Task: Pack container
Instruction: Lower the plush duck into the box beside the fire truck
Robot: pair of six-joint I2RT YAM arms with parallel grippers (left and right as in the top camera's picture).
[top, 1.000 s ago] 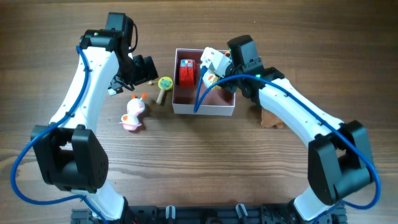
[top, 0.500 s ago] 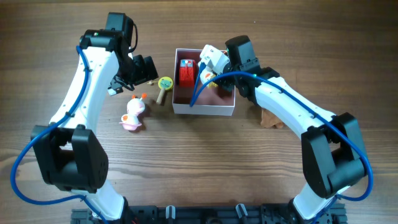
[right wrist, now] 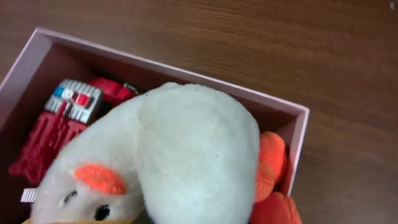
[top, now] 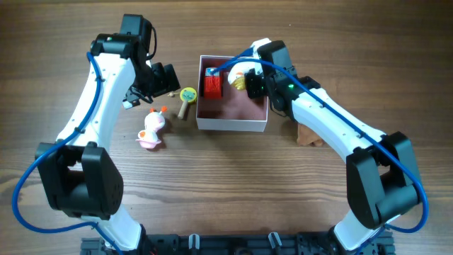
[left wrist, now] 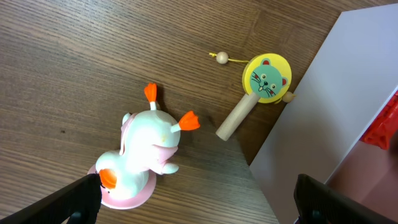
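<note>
Right claw point(top: 249, 80): its fingers are hidden behind a white plush duck point(right wrist: 180, 143) that fills the wrist view. Judged clenched on the plush, which sits tight under the camera with no finger showing at the frame's lower corners. The plush is over the far-right corner of the container point(top: 232, 125), orange feet close to that corner's inner wall.

Container: stands mid-surface, nearer the far edge than the near edge, with walls square to the edges. A red toy truck point(top: 212, 83) lies along the far-left part of the floor. The near half of the pink floor is bare.

Handling (judgement): the thin white walls look like card. Expect a light box that will slide or skew on the wood if a toy is pushed against a wall. The walls probably flex; the floor looks stiffer. To steady or shift it, pinch over the rim mid-wall on the near side, where nothing lies inside.

Left claw point(left wrist: 202, 200): released, fingers wide apart, hovering off the container's left wall. Below it, a cat rattle point(left wrist: 266, 78) lies just beside that wall. A pink-and-white duck toy point(left wrist: 146, 155) lies further toward the left edge.
</note>
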